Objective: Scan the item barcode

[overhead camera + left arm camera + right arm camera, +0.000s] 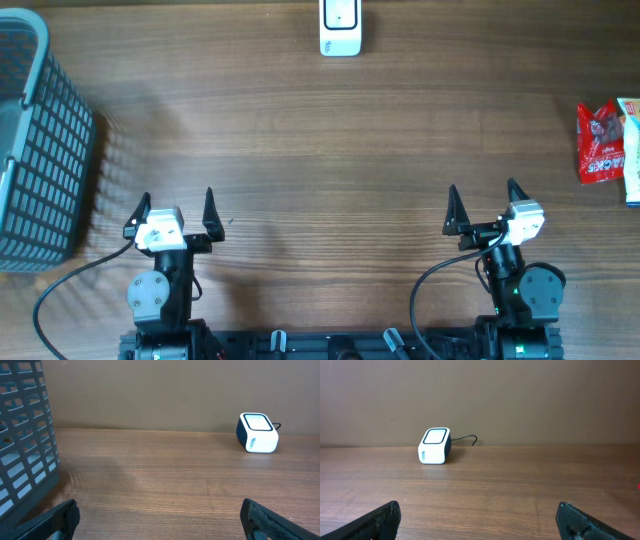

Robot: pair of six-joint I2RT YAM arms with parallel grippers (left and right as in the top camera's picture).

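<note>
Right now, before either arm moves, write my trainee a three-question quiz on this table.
1. True or false: the right gripper is holding the red snack packet.
2. Where does the barcode scanner sit? A, at the far edge of the table, near its middle. B, at the near edge, by the arm bases. C, at the right edge, touching the packet.
3. Which gripper stands nearer the grey slatted basket?

Key: 1, false: it is open and empty, and the packet lies apart at the right edge. 2, A. 3, the left gripper.
</note>
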